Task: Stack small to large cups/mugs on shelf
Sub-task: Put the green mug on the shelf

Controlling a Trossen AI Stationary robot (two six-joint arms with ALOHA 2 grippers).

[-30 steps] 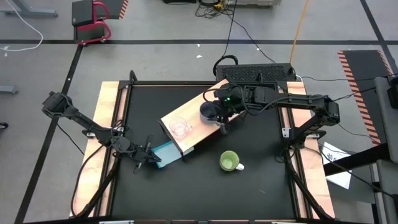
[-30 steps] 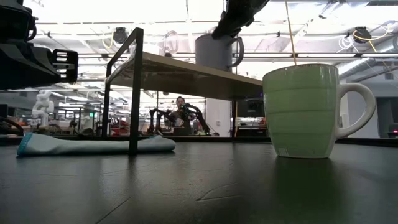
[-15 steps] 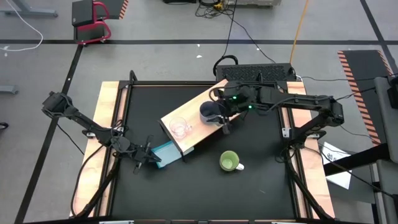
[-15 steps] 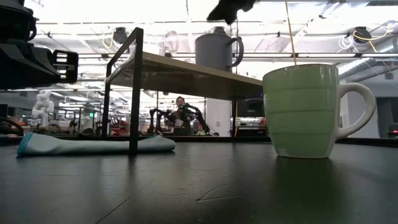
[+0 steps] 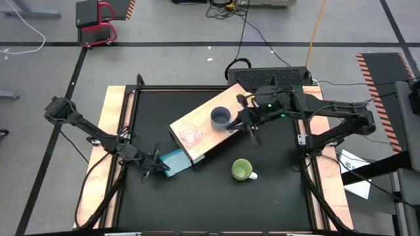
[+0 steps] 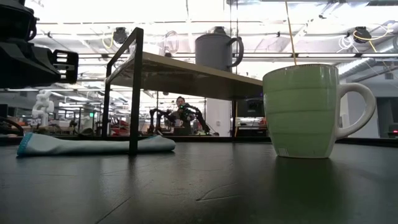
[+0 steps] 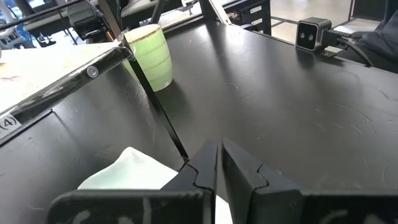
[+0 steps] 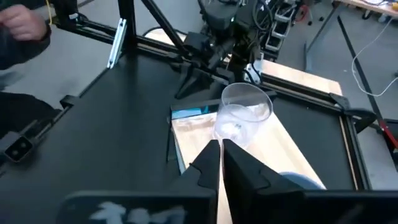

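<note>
The light-wood shelf lies slantwise mid-table on black legs. On its top stand the clear glass cup and the grey-blue mug, each on its base. The light-green mug stands on the black table, nearer the front. My right gripper is shut and empty, just right of the grey-blue mug and above the shelf's right end. My left gripper is shut, low at the shelf's left end by the teal cloth. My left gripper's shut fingers lie right at the pale edge of the teal cloth; whether they touch it, I cannot tell.
The low camera stands on the table near the front edge. A person's hand shows beyond the table. Wooden strips border the black table. Open tabletop lies around the green mug.
My right gripper has come off the grey-blue mug's rim, risen out of the low view and moved toward the table's right edge. The mug stays upright on the shelf.
</note>
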